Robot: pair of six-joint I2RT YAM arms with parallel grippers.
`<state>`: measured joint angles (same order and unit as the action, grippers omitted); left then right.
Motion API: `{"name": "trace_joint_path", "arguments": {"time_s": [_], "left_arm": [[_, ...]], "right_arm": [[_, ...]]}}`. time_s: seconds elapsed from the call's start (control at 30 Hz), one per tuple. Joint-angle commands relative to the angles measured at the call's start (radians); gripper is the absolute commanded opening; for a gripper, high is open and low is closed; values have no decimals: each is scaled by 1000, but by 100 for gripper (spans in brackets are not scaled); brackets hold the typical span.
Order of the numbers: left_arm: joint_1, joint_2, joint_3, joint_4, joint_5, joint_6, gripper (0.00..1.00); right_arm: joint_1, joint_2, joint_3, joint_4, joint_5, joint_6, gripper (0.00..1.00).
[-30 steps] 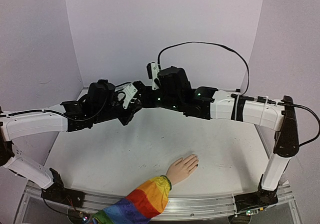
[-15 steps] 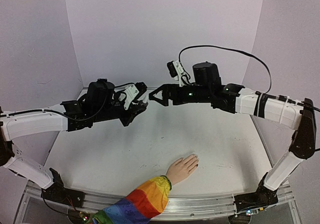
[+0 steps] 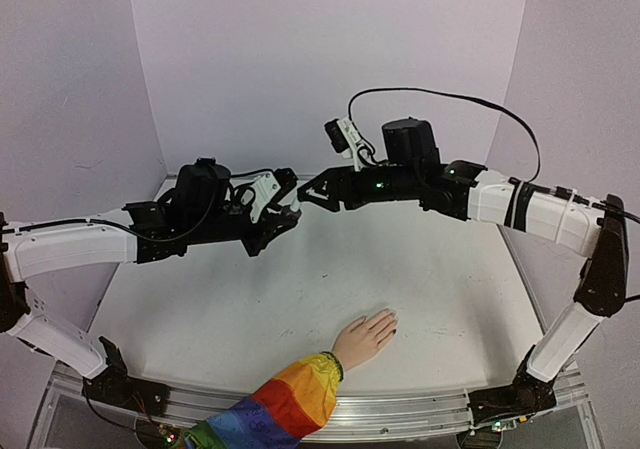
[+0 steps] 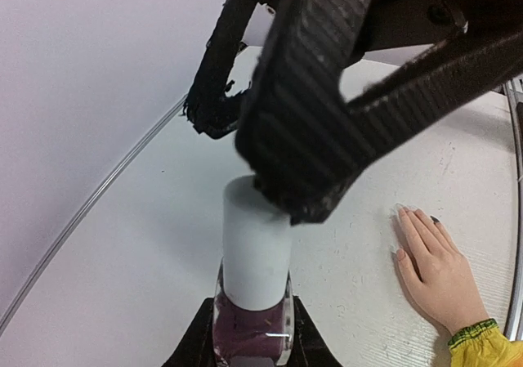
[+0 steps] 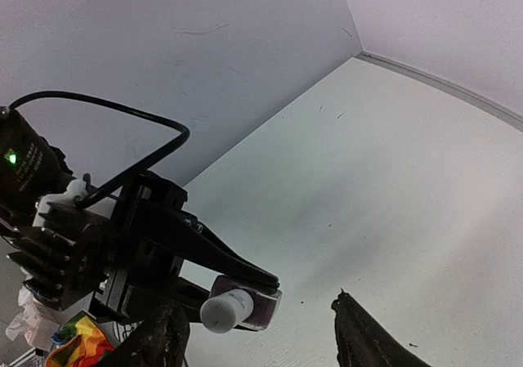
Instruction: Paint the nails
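My left gripper (image 4: 249,344) is shut on a small polish bottle (image 4: 250,322) of dark purple lacquer with a white cap (image 4: 255,248), held in the air over the back of the table. My right gripper (image 5: 261,338) faces it, open. Its fingers (image 4: 327,114) stand on either side of the cap (image 5: 225,310) without closing on it. From above, the two grippers (image 3: 300,201) meet tip to tip. The mannequin hand (image 3: 365,335) lies flat near the front edge in a rainbow sleeve (image 3: 285,404). Its nails (image 4: 400,255) are pale, and one carries a dark spot (image 3: 394,332).
The white table (image 3: 300,299) is walled by pale lilac panels at the back and both sides. A metal rail (image 3: 400,409) runs along the near edge between the two arm bases. A black cable (image 3: 440,94) loops above the right arm.
The right arm pulled back to the right from the left gripper and its jaws came open, then it edged back towards the bottle. The left arm and the mannequin hand stayed still.
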<state>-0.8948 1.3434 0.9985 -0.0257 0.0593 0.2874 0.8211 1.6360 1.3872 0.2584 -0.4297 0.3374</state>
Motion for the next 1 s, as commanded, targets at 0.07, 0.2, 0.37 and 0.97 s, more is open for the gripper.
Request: {"name": "trace_joint_path", "arguments": {"time_s": [0.07,0.2,0.37,0.97], "left_arm": [[2,0,40,38,16,-6,0],[2,2,43,36,16,-7,0],[2,9,45,33,17,-8,0],[12,-15,54,32,-50,-68,99]], "right_arm": [[26,40,86,14,-54,-18,53],[39,56,102,4,-40,-27,41],[46,88,116,4,-69,-26,27],[-452,-101,-382,-53,534,232,0]]}}
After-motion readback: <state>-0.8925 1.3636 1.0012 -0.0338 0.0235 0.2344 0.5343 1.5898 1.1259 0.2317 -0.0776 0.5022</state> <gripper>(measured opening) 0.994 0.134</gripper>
